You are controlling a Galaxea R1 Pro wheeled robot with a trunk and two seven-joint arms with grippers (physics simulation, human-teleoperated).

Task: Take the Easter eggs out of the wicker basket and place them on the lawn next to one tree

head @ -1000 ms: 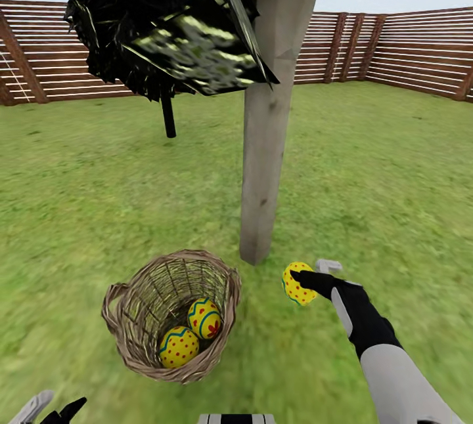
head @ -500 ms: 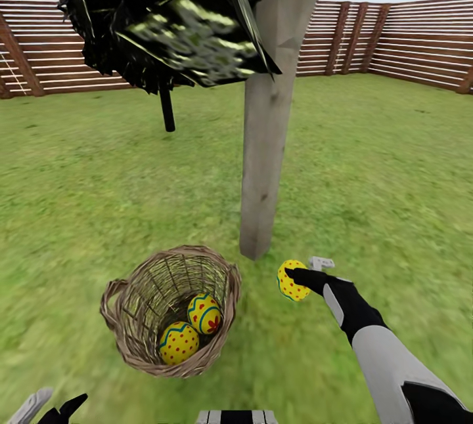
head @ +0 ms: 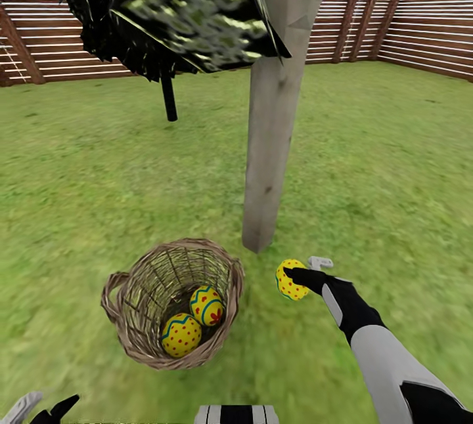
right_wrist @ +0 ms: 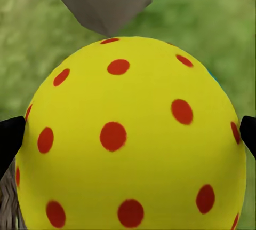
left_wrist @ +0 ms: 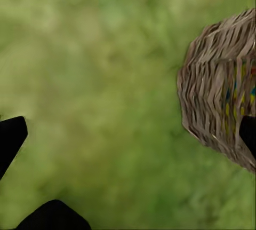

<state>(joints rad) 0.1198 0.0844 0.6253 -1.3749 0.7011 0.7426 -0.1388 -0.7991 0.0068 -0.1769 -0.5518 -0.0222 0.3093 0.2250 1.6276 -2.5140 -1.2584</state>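
Nearest the robot, the left gripper [head: 46,407] hangs low with its fingers spread and empty, on the near side of the wicker basket [head: 172,306], which holds two Easter eggs [head: 180,335] on the lawn [head: 394,168]. Beyond it, the right gripper [head: 297,274] is clenched on the third egg [head: 289,279], held between the fingers with its dotted end toward the tree trunk [head: 269,148]. The trunk's foot lies just beyond the egg, so I judge a short lowering and release there comes next.

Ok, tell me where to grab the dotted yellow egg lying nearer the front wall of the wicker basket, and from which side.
Grip the yellow egg with red dots and a blue zigzag across its rounded middle, coming straight down through the open top of the round tan wicker basket. The woven wall blocks any side approach, and the second striped yellow egg sits close behind it, so probably set the tool's fingers left and right.
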